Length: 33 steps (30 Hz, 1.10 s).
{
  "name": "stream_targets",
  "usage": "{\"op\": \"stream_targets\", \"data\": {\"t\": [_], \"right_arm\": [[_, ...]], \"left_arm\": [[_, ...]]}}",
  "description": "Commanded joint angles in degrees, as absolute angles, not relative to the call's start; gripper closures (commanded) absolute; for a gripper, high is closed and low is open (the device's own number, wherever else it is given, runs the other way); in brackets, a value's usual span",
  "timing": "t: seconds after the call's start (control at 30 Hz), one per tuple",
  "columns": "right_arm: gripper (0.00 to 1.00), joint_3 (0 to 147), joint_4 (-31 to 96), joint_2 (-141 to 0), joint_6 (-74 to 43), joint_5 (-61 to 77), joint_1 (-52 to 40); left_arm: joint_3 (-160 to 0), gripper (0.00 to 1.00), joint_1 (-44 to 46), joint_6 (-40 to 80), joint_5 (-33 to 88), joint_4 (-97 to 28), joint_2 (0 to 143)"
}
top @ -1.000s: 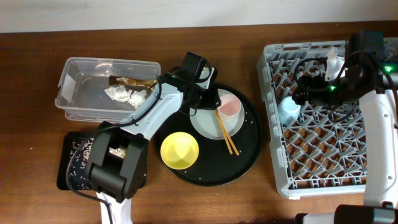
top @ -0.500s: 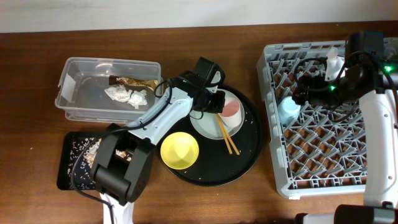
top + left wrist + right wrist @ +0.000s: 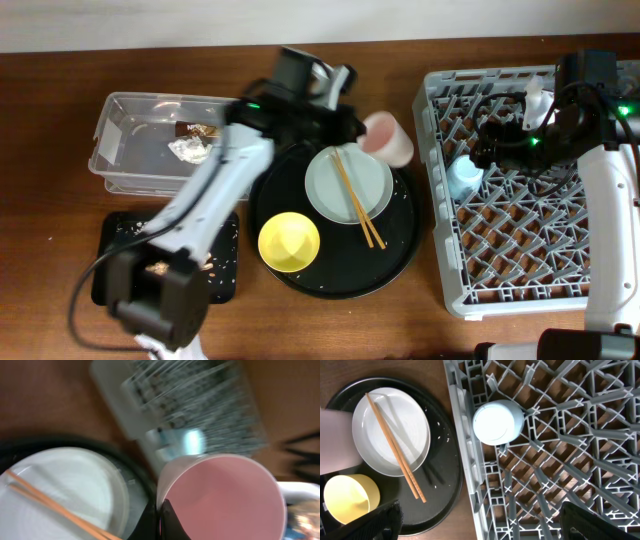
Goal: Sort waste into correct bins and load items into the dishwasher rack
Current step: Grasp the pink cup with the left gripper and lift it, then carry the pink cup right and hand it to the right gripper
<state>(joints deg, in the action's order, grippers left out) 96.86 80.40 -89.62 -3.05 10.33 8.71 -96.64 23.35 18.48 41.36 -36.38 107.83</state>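
Though unclear overhead, fingertips astride cup

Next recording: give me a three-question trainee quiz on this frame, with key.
1. True or false: the small light-blue cup sits in the large grey plastic dishwasher rack.
2. The left gripper is shut on: A) yellow bowl, B) small pink cup, C) crumpled white tissue.
3. Fill in: the brown wooden chopsticks lie across the pale round ____.
Key: 1 true; 2 B; 3 plate.
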Motion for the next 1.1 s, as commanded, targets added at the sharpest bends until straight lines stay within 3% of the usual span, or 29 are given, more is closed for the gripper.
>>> {"op": "stream_targets", "data": {"t": [0.0, 0.17, 0.33, 0.4, 0.5, 0.67, 1.07], "right_arm": [[0.02, 97.4, 80.3, -89.7, -3.3, 9.4, 9.1], [0.02, 97.4, 78.8, -89.7, -3.8, 10.4, 9.1], [0.02, 97.4, 76.7, -89.7, -3.7, 16.5, 9.1], [0.02, 97.5, 79.7, -89.6, -1.6, 26.0, 9.1], [0.02, 97.5, 83.6, -89.6, 13.6, 49.8, 8.6], [0.02, 97.4, 90.0, -89.6, 31.9, 73.6, 8.4], [0.02, 97.4, 91.1, -89.6, 36.7, 76.3, 1.0]], "left_arm": [[-98.0, 0.99, 16.1, 18.4, 66.7, -37.3, 104.5], [-97.5, 1.00, 8.8, 15.9, 79.4, -38.7, 104.6], [-97.5, 1.00, 7.3, 14.4, 80.2, -40.0, 104.6], [-97.5, 0.99, 7.5, 14.5, 80.2, -40.0, 104.6], [-97.5, 0.99, 8.0, 14.5, 80.2, -40.2, 104.6], [-97.5, 1.00, 9.8, 14.4, 83.0, -41.1, 104.6], [-97.5, 1.00, 17.3, 13.1, 85.9, -40.8, 104.6]]}}
